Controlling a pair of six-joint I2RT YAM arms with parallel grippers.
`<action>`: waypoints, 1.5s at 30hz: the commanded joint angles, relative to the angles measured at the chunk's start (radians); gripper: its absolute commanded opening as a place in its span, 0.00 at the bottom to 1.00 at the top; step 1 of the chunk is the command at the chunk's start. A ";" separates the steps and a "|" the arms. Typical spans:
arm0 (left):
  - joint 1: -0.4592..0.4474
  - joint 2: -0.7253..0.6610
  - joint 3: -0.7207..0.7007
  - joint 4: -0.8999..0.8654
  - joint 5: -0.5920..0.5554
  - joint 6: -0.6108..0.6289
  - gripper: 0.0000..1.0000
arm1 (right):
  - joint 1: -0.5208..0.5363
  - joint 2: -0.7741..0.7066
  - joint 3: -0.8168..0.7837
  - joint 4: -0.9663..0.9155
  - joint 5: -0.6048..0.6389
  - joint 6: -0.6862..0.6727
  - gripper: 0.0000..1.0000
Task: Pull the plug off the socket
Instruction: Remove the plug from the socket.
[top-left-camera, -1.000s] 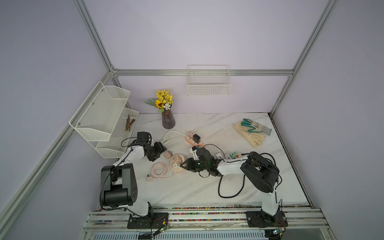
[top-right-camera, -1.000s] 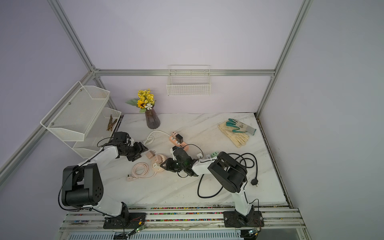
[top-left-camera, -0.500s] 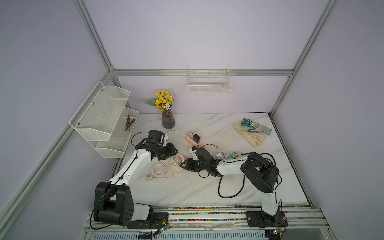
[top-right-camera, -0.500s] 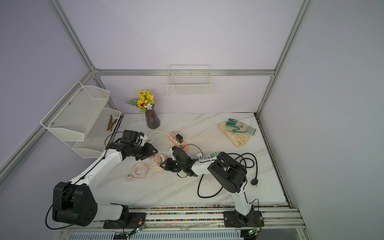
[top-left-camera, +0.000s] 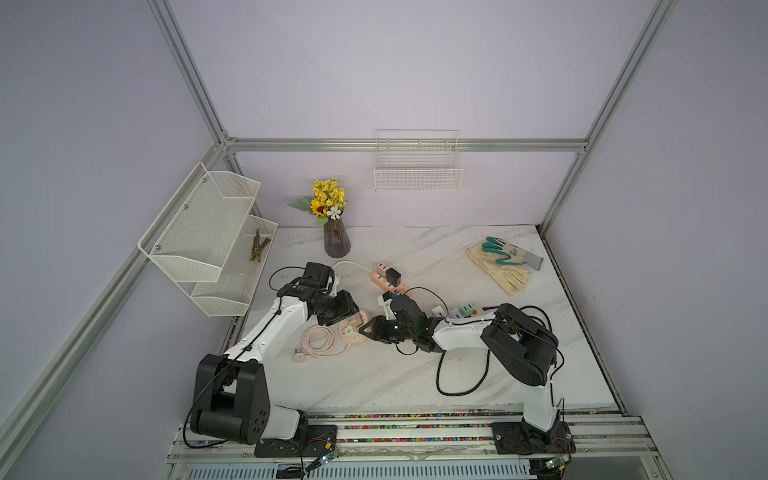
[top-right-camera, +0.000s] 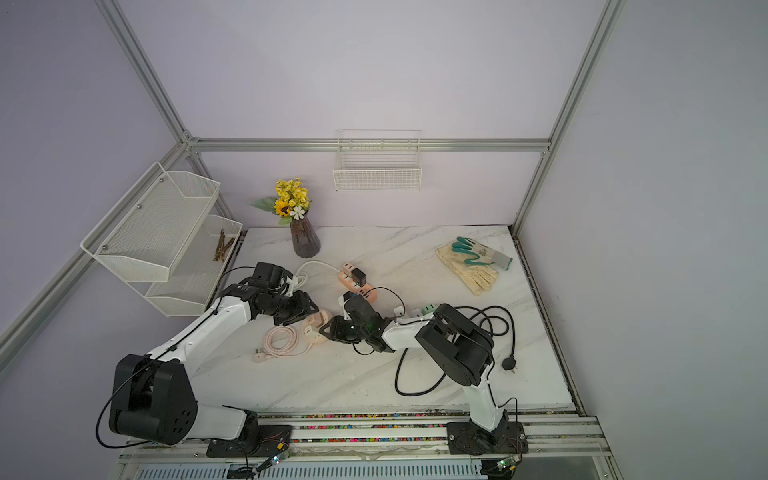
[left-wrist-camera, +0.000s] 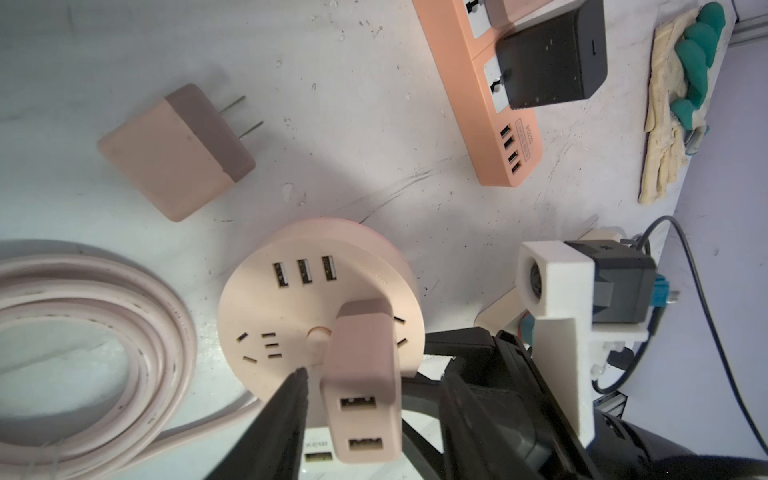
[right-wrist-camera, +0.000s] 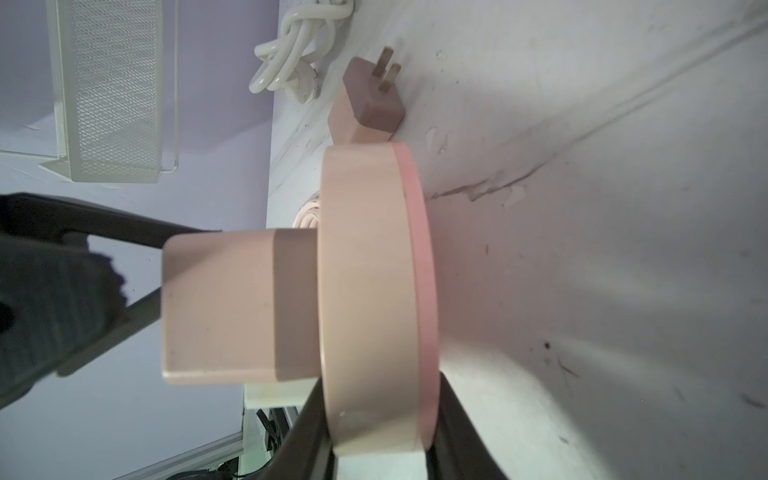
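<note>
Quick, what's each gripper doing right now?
Left gripper: fingers closing around the pink plug.
Right gripper: holding the round socket.

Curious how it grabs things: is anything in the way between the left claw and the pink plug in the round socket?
Nothing visible. The left gripper has a finger on either side of the pink plug, with nothing between. The right gripper clamps the round socket by its rim, clear of the plug.

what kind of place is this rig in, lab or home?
Likely a robot lab test cell: aluminium frame with plain walls, two arms bolted to a front rail, staged props like vase and gloves.
</note>
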 joint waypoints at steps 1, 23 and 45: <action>-0.010 0.022 -0.029 0.040 0.012 -0.028 0.48 | 0.013 0.036 -0.003 -0.141 0.054 -0.038 0.00; 0.046 -0.044 -0.005 0.055 0.102 -0.031 0.00 | -0.007 0.046 -0.062 -0.147 0.114 0.032 0.00; 0.138 -0.069 -0.015 0.076 0.287 -0.020 0.00 | -0.017 0.065 -0.067 -0.204 0.151 0.037 0.00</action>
